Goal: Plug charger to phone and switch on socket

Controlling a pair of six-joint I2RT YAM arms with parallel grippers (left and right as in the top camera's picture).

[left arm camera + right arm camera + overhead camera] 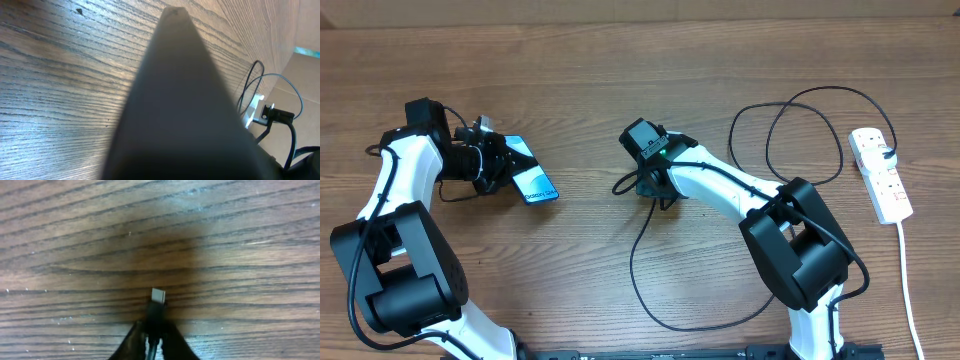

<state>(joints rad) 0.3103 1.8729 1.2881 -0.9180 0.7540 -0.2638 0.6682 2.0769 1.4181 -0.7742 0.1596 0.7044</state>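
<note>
A brown wood-grain table (620, 70) fills the view, its grain running side to side. A pale beige strip (520, 8) borders its far edge. A small dark speck (79, 10) marks the wood.

The overhead camera looks straight down on the whole counter (620, 60). The left wrist camera looks low across it, the phone (180, 110) blurred against its lens, and shares the socket (254, 109) with overhead. The right wrist camera faces down, close on the charger (157, 305) tip.
</note>
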